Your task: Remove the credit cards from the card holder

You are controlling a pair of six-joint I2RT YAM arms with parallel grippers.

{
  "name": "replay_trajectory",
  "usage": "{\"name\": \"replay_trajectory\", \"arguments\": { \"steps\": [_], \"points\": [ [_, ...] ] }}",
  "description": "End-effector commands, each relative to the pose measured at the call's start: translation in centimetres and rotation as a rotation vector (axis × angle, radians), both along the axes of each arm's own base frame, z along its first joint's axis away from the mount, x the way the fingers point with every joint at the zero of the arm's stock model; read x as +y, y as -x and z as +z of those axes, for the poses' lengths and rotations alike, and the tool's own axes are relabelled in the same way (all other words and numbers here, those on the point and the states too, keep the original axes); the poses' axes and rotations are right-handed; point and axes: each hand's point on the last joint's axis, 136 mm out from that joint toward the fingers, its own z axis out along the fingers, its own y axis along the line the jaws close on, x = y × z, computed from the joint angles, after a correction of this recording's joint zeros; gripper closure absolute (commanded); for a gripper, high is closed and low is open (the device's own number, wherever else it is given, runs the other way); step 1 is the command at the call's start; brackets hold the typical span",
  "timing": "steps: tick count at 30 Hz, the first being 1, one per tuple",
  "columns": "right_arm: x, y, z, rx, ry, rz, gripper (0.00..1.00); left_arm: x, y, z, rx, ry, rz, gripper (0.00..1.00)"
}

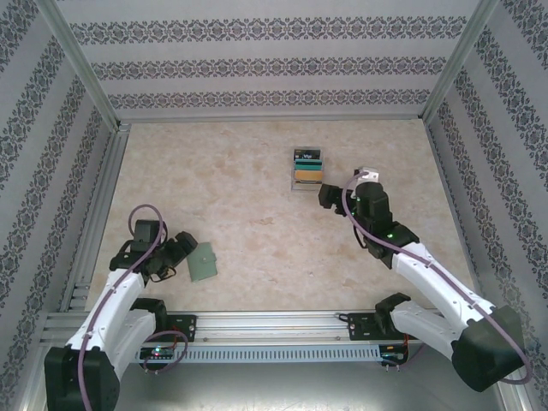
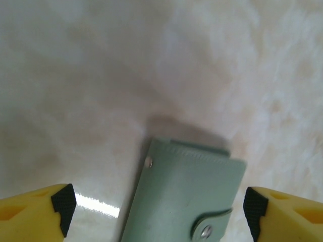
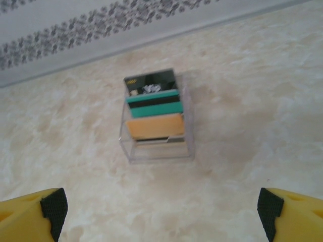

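Three credit cards (image 3: 153,101), one card holder (image 2: 184,194); left end effector (image 2: 159,205) and right end effector (image 3: 161,207) both spread wide.

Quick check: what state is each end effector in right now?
Left end effector: open, jaws either side of the green card holder, not gripping it.
Right end effector: open, holding nothing.

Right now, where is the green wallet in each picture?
Top external: the wallet lies low on the left, just in front of the left end effector.
Left wrist: the wallet sits bottom centre, between the open yellow fingers.
Right wrist: this camera faces the cards, which lie across the table from the wallet.
Shared landmark: the beige marbled table under everything.
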Motion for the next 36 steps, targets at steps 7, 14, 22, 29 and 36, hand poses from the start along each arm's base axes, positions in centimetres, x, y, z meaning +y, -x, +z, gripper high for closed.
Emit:
{"name": "replay_trajectory", "arguments": {
  "steps": [7,14,22,29,36],
  "points": [
    [1.6,2.3,-0.4,0.066,0.16,0.042,0.02,-6.4,-2.2,-0.2,-0.074,0.113,-0.173,0.13],
    [2.7,3.4,-1.0,0.108,0.173,0.072,0.02,-13.3,-4.7,-0.4,-0.104,0.113,-0.314,0.13],
    [2.3,4.4,-1.6,0.173,0.191,0.062,0.02,-20.6,-6.2,-0.1,-0.053,0.106,-0.455,0.15],
    [1.9,5.2,-1.0,0.15,0.189,0.053,0.02,-21.6,-6.7,1.3,-0.024,0.1,-0.466,0.14],
    [1.7,5.7,-1.5,0.159,0.189,0.054,0.02,-25.5,-7.9,3.0,-0.042,0.263,-0.492,0.13]
  ]
}}
